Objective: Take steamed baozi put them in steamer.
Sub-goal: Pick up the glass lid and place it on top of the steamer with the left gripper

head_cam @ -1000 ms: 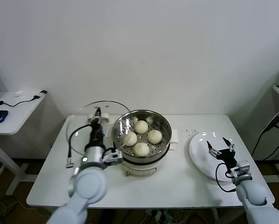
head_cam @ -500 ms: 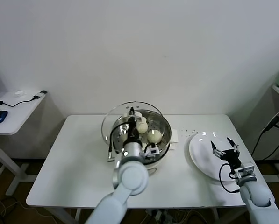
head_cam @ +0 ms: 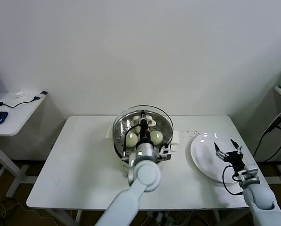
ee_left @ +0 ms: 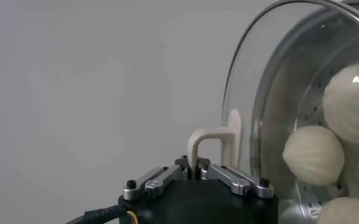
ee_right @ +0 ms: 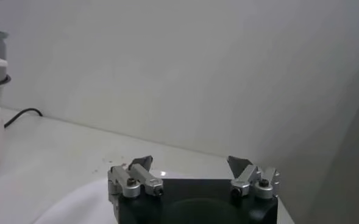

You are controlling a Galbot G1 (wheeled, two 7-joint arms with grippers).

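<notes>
Gleaming round steel steamer (head_cam: 164, 129) holds smooth, domed baozi (head_cam: 132, 138).

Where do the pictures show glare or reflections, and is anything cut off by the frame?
Head view: bright highlights on the white plate and the steamer rim. Left wrist view: the glass lid shows pale reflections, and the baozi are cropped at the edge. Right wrist view: even, soft light, a small highlight on the plate.

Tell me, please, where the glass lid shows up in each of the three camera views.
Head view: the glass lid sits over the steamer at table centre, held by the shut left gripper.
Left wrist view: it fills the right side, its cream handle clamped in the gripper.
Right wrist view: not in it.
Shared landmark: the baozi under the glass.
</notes>
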